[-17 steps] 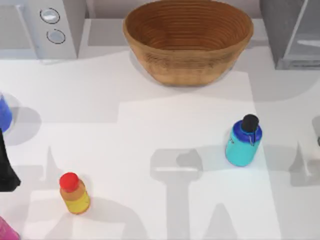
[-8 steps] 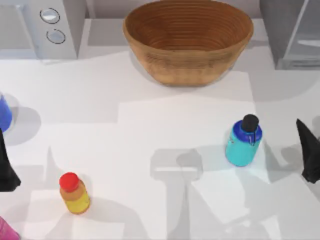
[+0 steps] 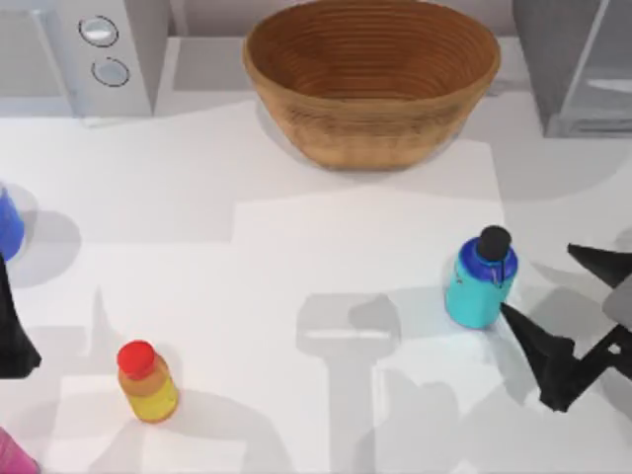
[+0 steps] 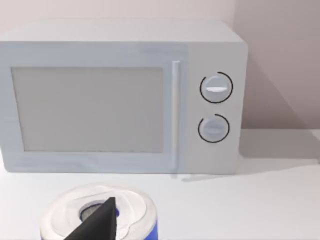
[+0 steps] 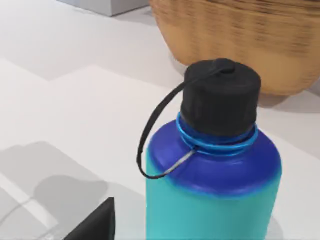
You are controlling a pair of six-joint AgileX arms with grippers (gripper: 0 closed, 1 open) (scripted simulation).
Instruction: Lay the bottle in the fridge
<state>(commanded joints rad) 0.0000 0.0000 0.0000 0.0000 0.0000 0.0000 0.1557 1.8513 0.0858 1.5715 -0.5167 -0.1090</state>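
R pincer open beside bottle, not touching.

Fingers apart, tips pointing at bottle from its bench-right side; bottle upright on bench, just ahead of pincer, black cap + loop strap on. Fridge well beyond pincer at far-right corner; wicker basket past bottle. L pincer parked at bench's left edge, can't tell its fingers; microwave ahead of it, yellow-orange bottle nearby.
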